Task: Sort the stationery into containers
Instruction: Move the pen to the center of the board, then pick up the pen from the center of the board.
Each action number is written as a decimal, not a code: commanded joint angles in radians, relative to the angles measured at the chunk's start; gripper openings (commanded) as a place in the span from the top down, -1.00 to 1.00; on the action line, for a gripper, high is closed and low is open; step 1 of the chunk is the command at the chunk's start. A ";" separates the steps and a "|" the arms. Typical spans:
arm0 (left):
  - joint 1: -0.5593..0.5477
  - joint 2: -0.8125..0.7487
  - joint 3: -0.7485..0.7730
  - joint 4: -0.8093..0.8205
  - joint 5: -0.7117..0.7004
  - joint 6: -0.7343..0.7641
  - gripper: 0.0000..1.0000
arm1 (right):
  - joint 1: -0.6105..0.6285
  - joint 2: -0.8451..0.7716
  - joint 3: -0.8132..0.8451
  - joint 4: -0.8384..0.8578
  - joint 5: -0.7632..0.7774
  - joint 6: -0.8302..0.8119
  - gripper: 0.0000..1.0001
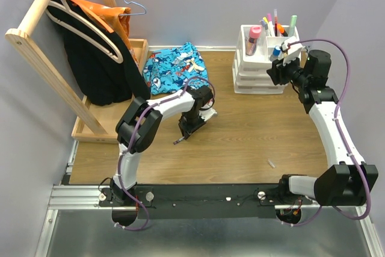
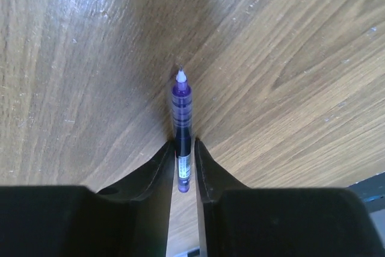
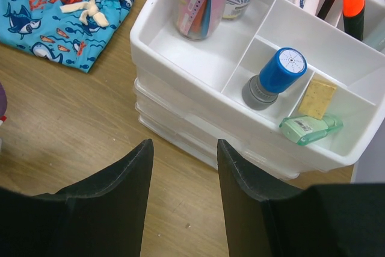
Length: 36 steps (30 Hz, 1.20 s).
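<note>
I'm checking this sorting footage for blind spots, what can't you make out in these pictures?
Top view: white speck on the table, too small to identify.
Left wrist view: the small print on the purple pen's label, too tiny to read.
Right wrist view: organiser drawer contents, behind closed fronts; pink tube cut off by the top edge.
</note>
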 commanded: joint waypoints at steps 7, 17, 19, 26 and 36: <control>-0.003 0.070 0.047 -0.079 0.109 0.031 1.00 | -0.003 -0.103 -0.033 0.014 0.046 0.121 -0.08; 0.147 -0.190 0.324 -0.176 0.450 0.027 1.00 | -0.003 -0.088 -0.043 0.060 -0.320 0.543 -0.08; 0.190 -0.179 0.385 -0.184 0.561 0.045 1.00 | -0.003 -0.047 -0.019 0.082 -0.377 0.602 -0.08; 0.272 -0.098 0.613 -0.149 0.891 0.018 1.00 | 0.006 0.090 -0.025 0.434 -0.647 0.919 -0.11; 0.278 -0.066 0.599 0.155 1.147 -0.306 1.00 | 0.150 0.228 0.070 0.558 -0.692 0.906 -0.18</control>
